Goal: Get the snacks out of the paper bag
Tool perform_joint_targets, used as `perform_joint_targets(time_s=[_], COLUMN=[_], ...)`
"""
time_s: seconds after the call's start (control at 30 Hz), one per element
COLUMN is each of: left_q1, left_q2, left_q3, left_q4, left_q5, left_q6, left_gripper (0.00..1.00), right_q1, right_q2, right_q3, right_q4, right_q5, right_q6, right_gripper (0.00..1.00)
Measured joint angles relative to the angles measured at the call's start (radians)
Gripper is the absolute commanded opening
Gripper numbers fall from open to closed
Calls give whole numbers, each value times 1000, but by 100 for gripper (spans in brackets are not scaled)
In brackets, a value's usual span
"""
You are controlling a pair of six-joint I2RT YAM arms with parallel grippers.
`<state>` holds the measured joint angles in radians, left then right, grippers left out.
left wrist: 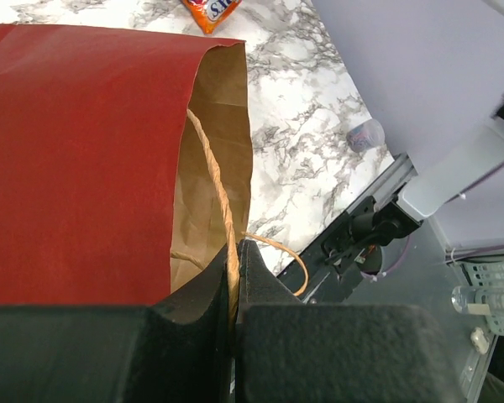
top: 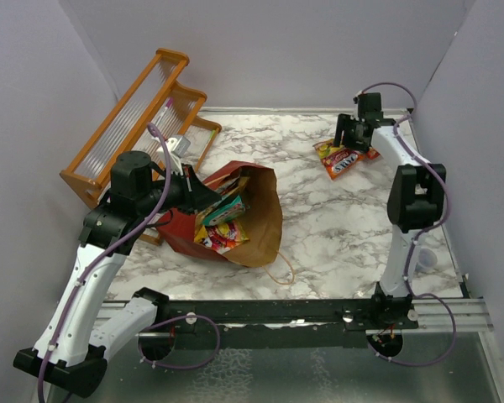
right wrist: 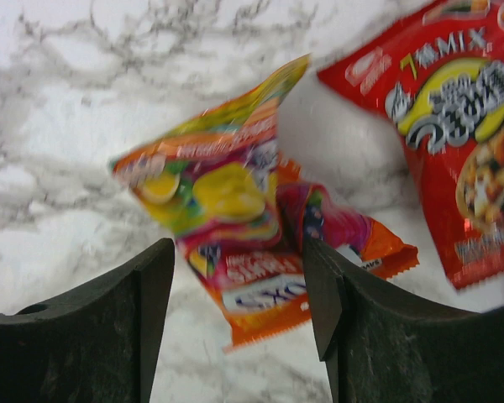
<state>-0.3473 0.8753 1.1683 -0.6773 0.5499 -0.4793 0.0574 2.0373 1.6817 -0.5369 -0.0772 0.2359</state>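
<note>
Left gripper point(left wrist: 233, 281) pinches thin twine handle point(left wrist: 214, 180) of red paper bag point(left wrist: 76, 159) | right gripper point(right wrist: 239, 290) spread over orange foil packet point(right wrist: 227, 210)

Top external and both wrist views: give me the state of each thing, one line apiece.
Red paper bag with brown inside: on its side, mouth open, not emptied.
Teal and red-yellow foil packets: inside the bag's mouth.
Thin twine handle: pinched by left gripper.
Left gripper: shut on the handle.
Right gripper: open, straddling the orange-yellow packet.
Orange-yellow foil packet: out, on marble table, ungripped.
Red foil packet: out, lying flat.
</note>
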Motion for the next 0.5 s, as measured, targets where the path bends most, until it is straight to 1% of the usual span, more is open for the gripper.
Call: perform_joint_targets(time_s=[0.13,0.17,0.27,0.43,0.5], left_q1=[0,0,0,0,0], left_q2=[-8,-10,-11,-11,-11], left_q3=[-5,-6,-12,-32,-40], left_q4=[3,3,6,21,23], left_q5=[-10,-13,-18,-20,-20], left_q6=[-9,-12,-23,-36,-40], left_gripper=[0,0,0,0,0], right_q1=[0,0,4,37,80], right_q2=[-220,-303,-465,-628,-677], right_q3=[-223,-303,-461,-684,-768], right_q4=[71,112,189,276,298], right_q5=[-114,-159,-254,-393,-449], right_q6=[19,29,45,78,93], right_gripper=[71,72,73,73,73])
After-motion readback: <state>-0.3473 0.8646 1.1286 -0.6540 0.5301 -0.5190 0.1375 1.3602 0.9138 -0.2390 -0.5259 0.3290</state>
